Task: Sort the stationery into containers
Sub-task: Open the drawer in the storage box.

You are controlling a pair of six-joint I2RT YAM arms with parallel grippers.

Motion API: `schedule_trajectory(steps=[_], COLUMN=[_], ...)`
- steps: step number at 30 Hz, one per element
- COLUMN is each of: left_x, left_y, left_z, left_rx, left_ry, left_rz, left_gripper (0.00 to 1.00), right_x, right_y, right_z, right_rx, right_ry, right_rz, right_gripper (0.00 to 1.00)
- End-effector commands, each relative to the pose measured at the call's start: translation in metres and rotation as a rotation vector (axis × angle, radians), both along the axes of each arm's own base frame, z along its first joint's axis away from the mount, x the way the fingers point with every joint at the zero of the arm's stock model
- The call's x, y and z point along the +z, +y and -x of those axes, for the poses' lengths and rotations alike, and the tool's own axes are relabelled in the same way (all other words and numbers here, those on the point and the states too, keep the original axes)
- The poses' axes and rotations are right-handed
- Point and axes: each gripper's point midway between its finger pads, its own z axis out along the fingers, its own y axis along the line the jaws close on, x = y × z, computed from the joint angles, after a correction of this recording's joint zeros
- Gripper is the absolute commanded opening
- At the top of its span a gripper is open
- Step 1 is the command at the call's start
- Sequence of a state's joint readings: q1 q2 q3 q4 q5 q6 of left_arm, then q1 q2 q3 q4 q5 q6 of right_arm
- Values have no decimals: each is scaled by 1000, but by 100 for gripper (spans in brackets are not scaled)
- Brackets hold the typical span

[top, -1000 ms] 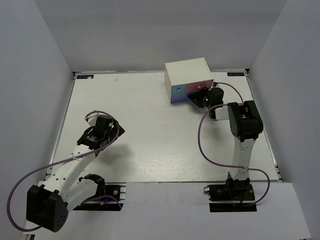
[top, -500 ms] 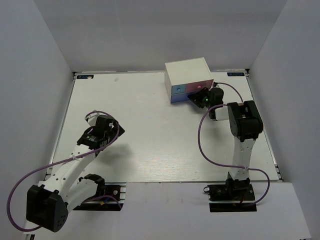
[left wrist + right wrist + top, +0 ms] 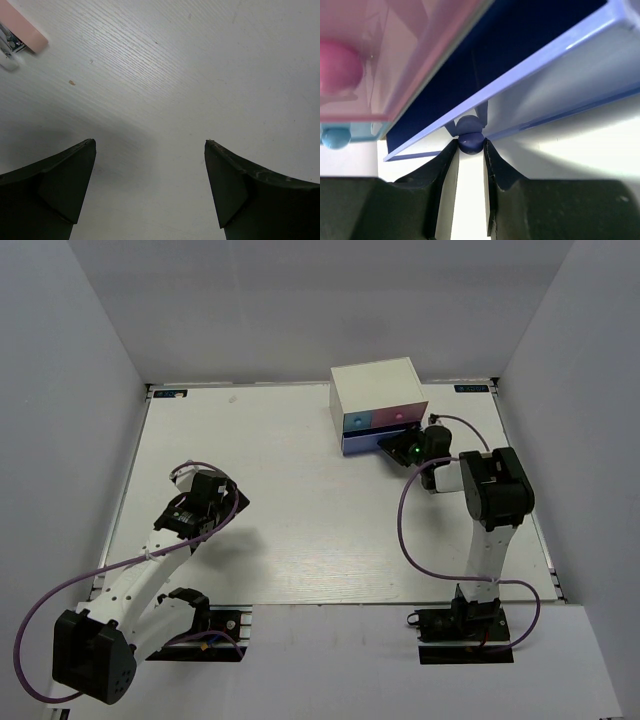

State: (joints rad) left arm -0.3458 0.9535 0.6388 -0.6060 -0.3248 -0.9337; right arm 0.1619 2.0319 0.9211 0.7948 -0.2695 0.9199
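The white table (image 3: 300, 530) carries the white box (image 3: 375, 385) at its far edge, just right of the middle. The box's wide blue-purple drawer (image 3: 555, 60) stands a little way out beneath the small pink drawer (image 3: 385, 55). The right gripper (image 3: 470, 146) is clamped on that wide drawer's round knob (image 3: 470, 140), while the left gripper (image 3: 150, 142) hangs spread wide over the tabletop, holding nothing.

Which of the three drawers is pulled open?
The wide blue-purple drawer at the bottom: its front stands out from the box, with the right gripper shut on its knob. The pink drawer and small blue drawer sit flush.
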Motion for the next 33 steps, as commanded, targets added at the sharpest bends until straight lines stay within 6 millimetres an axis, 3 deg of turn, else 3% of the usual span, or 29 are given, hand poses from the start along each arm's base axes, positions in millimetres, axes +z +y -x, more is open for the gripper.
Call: schedule_trajectory(steps=[1, 10, 12, 13, 16, 20, 23, 25, 28, 29, 31, 32, 33], left_x=[12, 12, 12, 10, 11, -2, -4, -6, -11, -7, -14, -12, -13], left_y=[-1, -2, -3, -2, 0, 7, 14, 23, 35, 35, 43, 49, 51], left_z=[-4, -4, -4, -2, -3, -1, -3, -2, 2, -1, 1, 0, -1], left_rx=[7, 1, 7, 7, 33, 93, 178, 244, 349, 354, 375, 393, 398], left_ry=[-45, -51, -52, -52, -59, -9, 30, 54, 106, 106, 165, 182, 197], left_rz=[20, 30, 37, 37, 38, 19, 8, -23, -62, -73, -128, -152, -173], left_gripper=[100, 100, 100, 100, 100, 100, 100, 100, 100, 100, 97, 95, 91], right_x=[18, 16, 13, 15, 19, 23, 23, 16, 22, 11, 17, 12, 20], right_y=[1, -2, -4, -3, -4, -4, -7, -10, -14, -15, -17, -17, -17], right_z=[11, 41, 46, 46, 43, 47, 66, 81, 105, 119, 133, 146, 152], right_rx=[20, 23, 18, 23, 30, 49, 69, 83, 101, 121, 153, 176, 190], right_ry=[-36, -8, 3, -2, -22, -35, -20, 11, 11, 58, 50, 72, 52], right_rz=[-13, -13, -11, -11, -1, 3, 0, -6, -4, 0, 3, 1, -1], right_gripper=[17, 17, 28, 50, 68, 70, 70, 69, 58, 54, 31, 14, 8])
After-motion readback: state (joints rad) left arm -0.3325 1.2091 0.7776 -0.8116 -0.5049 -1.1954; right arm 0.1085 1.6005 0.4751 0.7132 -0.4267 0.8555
